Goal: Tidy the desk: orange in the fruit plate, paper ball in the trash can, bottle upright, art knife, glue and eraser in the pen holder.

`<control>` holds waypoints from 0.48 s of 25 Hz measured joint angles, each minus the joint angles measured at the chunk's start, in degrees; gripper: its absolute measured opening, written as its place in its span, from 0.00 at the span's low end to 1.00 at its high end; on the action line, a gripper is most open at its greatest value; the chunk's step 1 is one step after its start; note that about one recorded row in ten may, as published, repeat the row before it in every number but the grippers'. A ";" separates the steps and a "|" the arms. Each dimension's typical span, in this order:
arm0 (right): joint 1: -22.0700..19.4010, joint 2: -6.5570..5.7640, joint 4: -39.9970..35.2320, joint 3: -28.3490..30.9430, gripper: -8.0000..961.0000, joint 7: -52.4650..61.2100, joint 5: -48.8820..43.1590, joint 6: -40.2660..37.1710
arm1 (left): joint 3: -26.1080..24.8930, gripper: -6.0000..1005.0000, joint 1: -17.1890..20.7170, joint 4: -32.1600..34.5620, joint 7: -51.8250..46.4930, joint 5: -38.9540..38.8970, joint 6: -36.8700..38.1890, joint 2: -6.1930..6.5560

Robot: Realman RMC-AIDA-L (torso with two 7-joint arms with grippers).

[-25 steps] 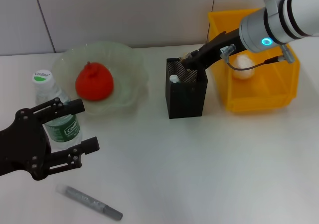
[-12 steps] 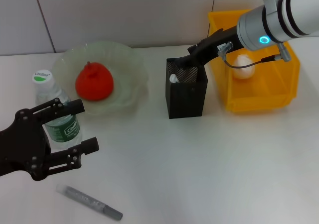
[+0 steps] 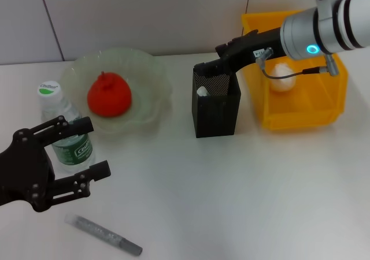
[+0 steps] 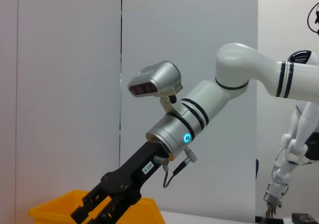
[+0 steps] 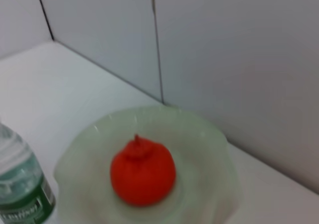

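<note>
The orange (image 3: 108,95) lies in the pale-green fruit plate (image 3: 149,69); the right wrist view shows both, the orange (image 5: 142,171) and the plate (image 5: 212,149). The bottle (image 3: 68,134) stands upright at the left. My left gripper (image 3: 91,148) is open and empty just in front of it. The grey glue stick (image 3: 104,234) lies near the front edge. My right gripper (image 3: 222,51) is open just above the back rim of the black mesh pen holder (image 3: 217,112). A whitish item (image 3: 201,91) shows inside the holder. The art knife and eraser are out of view.
The yellow trash can (image 3: 300,112) stands to the right of the pen holder with a white paper ball (image 3: 281,78) inside. The left wrist view shows my right arm (image 4: 184,129) over the bin (image 4: 55,211). A wall runs behind the table.
My right gripper has lifted up and back out of the pen holder's mouth; the beige tip seen at its fingers earlier no longer shows. My left gripper has shifted slightly left.
</note>
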 joint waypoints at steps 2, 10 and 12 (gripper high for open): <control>-1.20 0.00 0.23 0.01 0.70 -2.22 2.41 0.59 | -0.01 0.70 0.10 0.00 -0.05 -0.05 0.04 0.00; -7.15 1.46 2.59 1.95 0.76 -11.57 12.90 1.45 | -0.60 0.70 0.45 -0.34 -0.54 -1.46 -0.32 0.09; -9.46 1.65 3.13 2.32 0.76 -15.63 17.78 1.19 | -1.13 0.70 0.66 -0.90 -0.57 -1.70 -0.39 0.11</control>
